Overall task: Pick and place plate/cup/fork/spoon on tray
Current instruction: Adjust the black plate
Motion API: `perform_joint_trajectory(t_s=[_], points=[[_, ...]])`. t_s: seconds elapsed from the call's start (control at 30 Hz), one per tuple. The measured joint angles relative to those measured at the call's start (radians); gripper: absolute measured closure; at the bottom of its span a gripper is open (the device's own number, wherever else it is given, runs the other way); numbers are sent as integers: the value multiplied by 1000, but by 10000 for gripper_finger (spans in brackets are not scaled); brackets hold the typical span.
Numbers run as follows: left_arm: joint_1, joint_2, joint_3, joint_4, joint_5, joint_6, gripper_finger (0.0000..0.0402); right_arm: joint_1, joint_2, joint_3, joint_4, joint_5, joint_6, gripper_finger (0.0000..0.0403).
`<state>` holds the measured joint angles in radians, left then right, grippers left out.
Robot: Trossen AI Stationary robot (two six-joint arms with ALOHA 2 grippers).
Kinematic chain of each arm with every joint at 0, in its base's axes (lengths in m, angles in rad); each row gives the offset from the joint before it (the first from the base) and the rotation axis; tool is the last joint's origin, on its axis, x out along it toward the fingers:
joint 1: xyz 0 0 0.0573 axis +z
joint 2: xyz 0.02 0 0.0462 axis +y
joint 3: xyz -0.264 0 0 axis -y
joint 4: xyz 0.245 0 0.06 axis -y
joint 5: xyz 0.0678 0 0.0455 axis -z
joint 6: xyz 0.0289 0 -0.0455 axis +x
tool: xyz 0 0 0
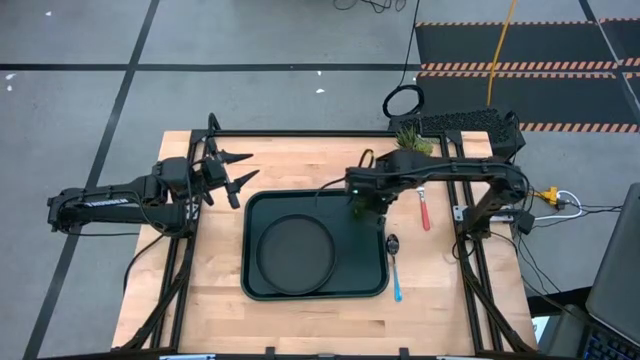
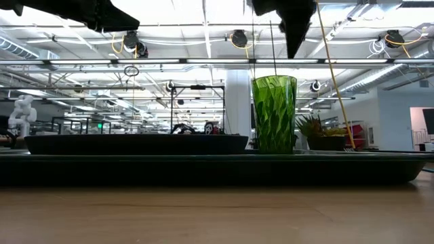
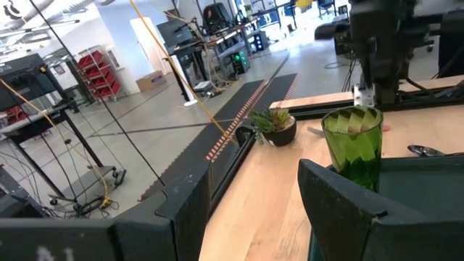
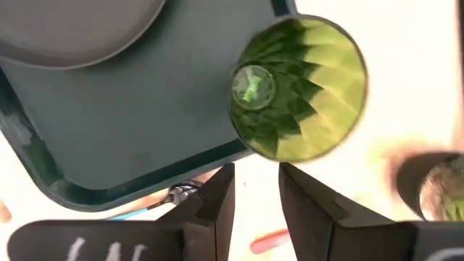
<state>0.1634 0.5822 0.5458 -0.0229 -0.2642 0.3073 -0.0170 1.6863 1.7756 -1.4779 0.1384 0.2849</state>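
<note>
Dark green rectangular tray (image 1: pixel 315 284), frame centre: holds round dark plate (image 1: pixel 296 252) and translucent green tumbler (image 2: pixel 274 112), upper right corner. Right gripper (image 4: pixel 255 190) above tumbler, fingers apart, empty. Blue-handled spoon (image 1: pixel 395 268) and red-handled fork (image 1: pixel 424 212) right of tray, likely next.

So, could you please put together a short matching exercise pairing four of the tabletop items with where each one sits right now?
Things:
1. plate
2. cup
3. fork
4. spoon

Places:
A. on the bare table just off the tray's right edge, blue handle pointing toward the front
B. flat on the tray, left of its middle
C. upright in the tray's back right corner, below the right tool
D. on the table farther right of the tray, beside the right arm

Pairs: 1-B, 2-C, 3-D, 4-A
</note>
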Motion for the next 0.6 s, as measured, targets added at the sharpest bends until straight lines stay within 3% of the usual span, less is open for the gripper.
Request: perform_joint_trajectory(t_s=[0.17,0.37,0.47,0.6], points=[[0,0,0,-2,0,-2,192,14,-66,-1,-99,118,224,302],[0,0,0,-30,-22,-62,192,18,-178,-120,-87,128,620,302],[0,4,43,-168,-27,-146,192,56,-227,-242,-87,154,723,302],[-2,36,113,-382,-26,-280,192,98,-303,-426,-73,97,830,302]])
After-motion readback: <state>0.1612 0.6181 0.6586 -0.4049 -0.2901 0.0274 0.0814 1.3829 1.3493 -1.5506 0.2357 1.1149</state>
